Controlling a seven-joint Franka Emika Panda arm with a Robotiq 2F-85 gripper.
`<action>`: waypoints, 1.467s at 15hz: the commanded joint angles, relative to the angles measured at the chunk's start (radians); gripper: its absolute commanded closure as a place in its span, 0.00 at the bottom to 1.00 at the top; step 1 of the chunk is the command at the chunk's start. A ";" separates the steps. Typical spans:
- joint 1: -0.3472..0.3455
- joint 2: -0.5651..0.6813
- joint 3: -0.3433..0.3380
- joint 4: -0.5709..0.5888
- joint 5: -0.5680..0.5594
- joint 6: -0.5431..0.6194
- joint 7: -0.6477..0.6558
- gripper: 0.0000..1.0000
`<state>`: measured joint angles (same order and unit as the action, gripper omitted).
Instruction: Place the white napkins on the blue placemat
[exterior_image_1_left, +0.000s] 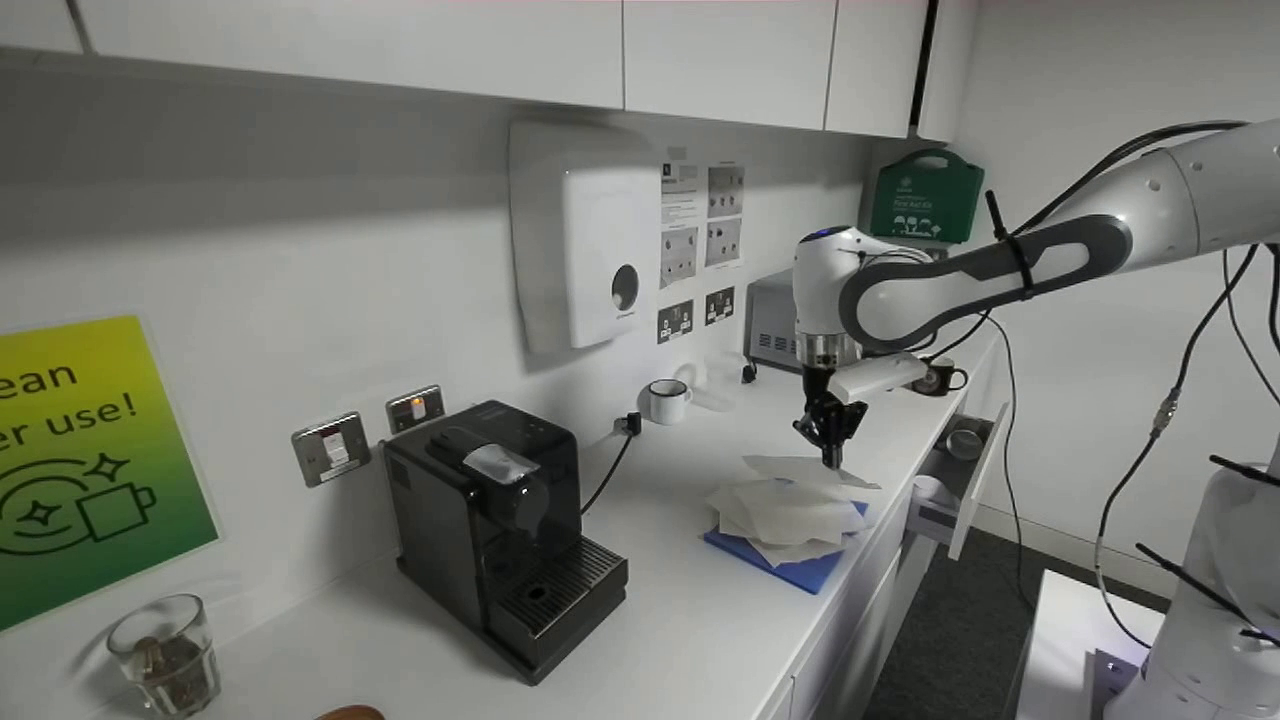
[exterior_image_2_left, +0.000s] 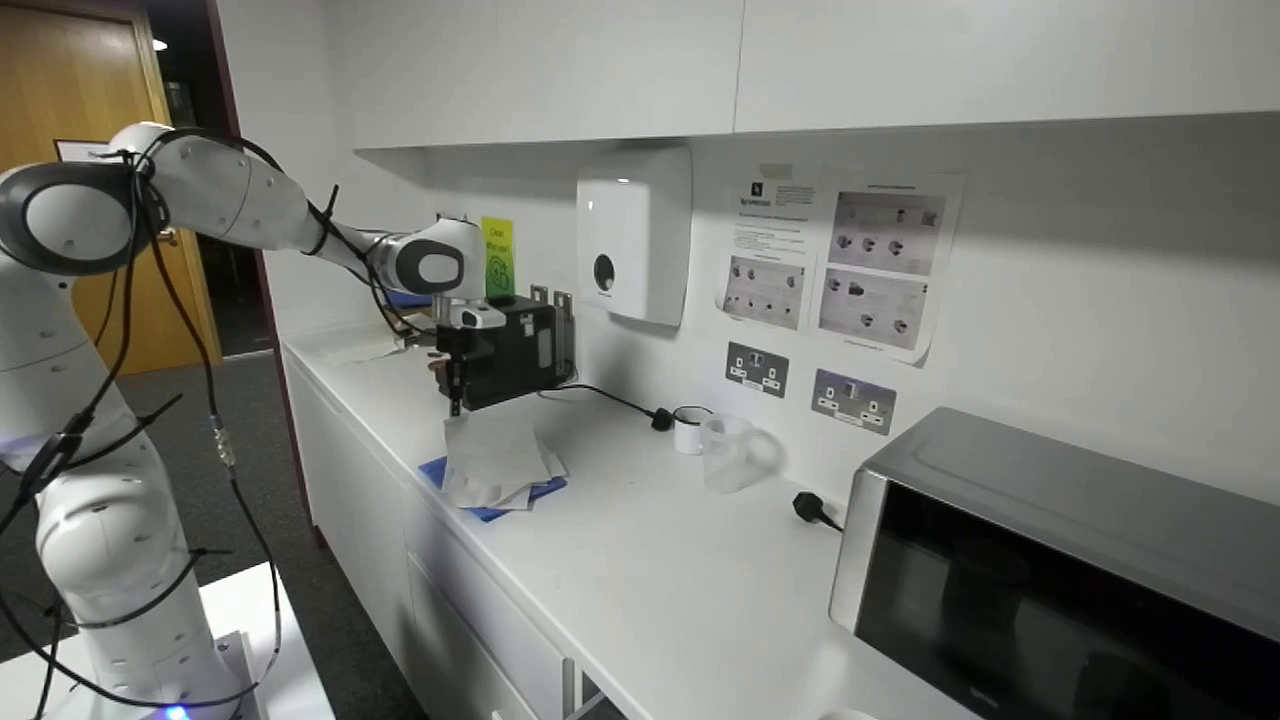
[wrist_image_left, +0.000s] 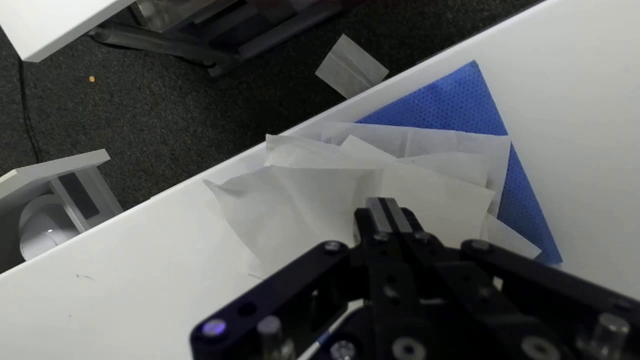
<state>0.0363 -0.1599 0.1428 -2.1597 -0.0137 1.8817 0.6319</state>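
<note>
The blue placemat lies flat near the counter's front edge, mostly covered by thin white napkins spread loosely over it. Its bare blue corners show in the wrist view, where the placemat sticks out past the sheets. My gripper is above the pile, jaws together. One white napkin hangs from the fingertips in an exterior view, raised over the others and draping down. Seen from the wrist, this napkin spreads under the gripper and reaches past the pile on one side. The pinched spot itself is hidden by the fingers.
A black coffee machine stands along the wall, a microwave further along. A white mug and a clear plastic cup are by the wall. A drawer is pulled out. A pale sheet shows beyond the counter edge.
</note>
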 joint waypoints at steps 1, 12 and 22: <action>0.018 0.039 0.009 0.077 0.008 -0.061 0.065 1.00; 0.042 0.084 0.007 0.145 0.003 -0.132 0.089 0.43; 0.036 0.010 0.001 0.107 -0.098 -0.176 0.035 0.00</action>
<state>0.0685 -0.0911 0.1548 -2.0421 -0.0489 1.7620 0.6981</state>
